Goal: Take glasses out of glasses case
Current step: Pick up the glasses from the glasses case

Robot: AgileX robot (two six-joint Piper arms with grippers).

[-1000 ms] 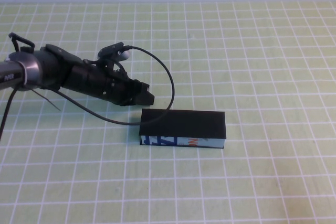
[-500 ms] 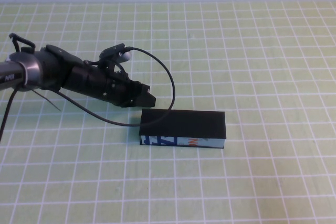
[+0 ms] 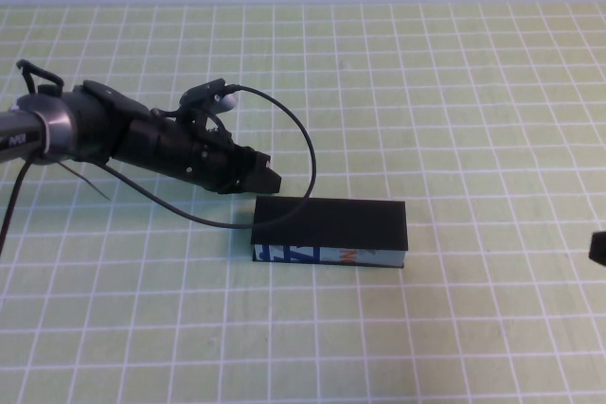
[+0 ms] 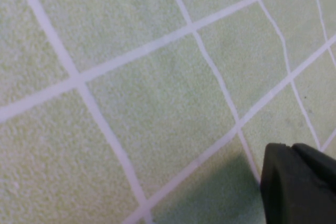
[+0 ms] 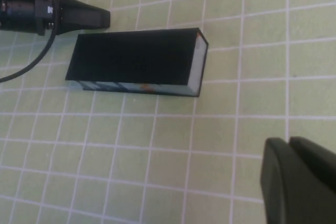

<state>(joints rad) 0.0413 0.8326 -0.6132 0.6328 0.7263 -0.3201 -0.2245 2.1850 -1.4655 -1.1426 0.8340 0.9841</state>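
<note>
The glasses case (image 3: pixel 329 231) is a black rectangular box with its lid shut, lying on the green grid mat; its front side is light blue-white with blue and orange print. It also shows in the right wrist view (image 5: pixel 137 61). The glasses are hidden. My left gripper (image 3: pixel 263 175) is shut and empty, low over the mat just off the case's far left corner; it also shows in the left wrist view (image 4: pixel 292 150) and the right wrist view (image 5: pixel 100 18). My right gripper (image 3: pixel 598 246) is shut and empty, just entering at the right edge; its fingertips (image 5: pixel 273 148) are well apart from the case.
A black cable (image 3: pixel 294 130) loops from the left arm down to the case's far edge. The green grid mat (image 3: pixel 454 92) covers the whole table. A pale wall runs along the far edge.
My right gripper has come into view at the right edge. The left gripper has crept slightly toward the case. The case has not moved.
</note>
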